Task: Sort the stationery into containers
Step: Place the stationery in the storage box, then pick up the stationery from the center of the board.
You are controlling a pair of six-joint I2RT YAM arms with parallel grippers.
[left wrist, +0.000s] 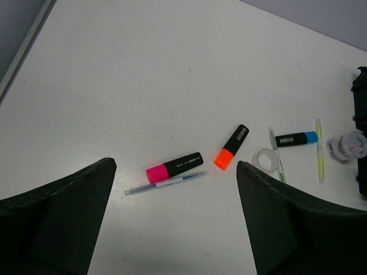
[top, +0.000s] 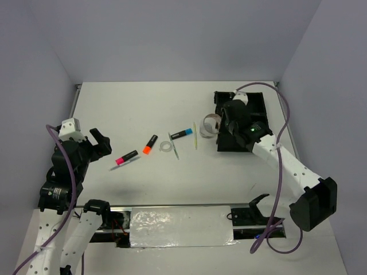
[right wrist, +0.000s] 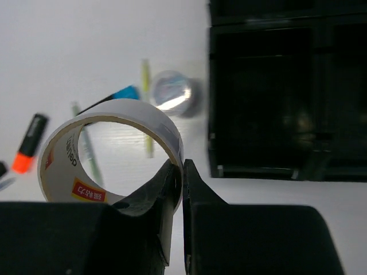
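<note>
the wall of the tape roll (right wrist: 152, 121) is pinched by the nearly closed right end effector (right wrist: 182, 172), above the desk (right wrist: 86, 46) beside the black tray (right wrist: 258, 169). its red inner label shows printed text. the left end effector (left wrist: 175, 166) is spread wide, empty.

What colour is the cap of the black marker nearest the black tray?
Blue, on the short black marker; clearest in left wrist view.

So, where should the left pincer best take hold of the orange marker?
Grip the orange marker at mid-barrel, coming straight down from above and closing across its narrow width. It lies flat on the table, and both long sides look free of neighbours.
</note>
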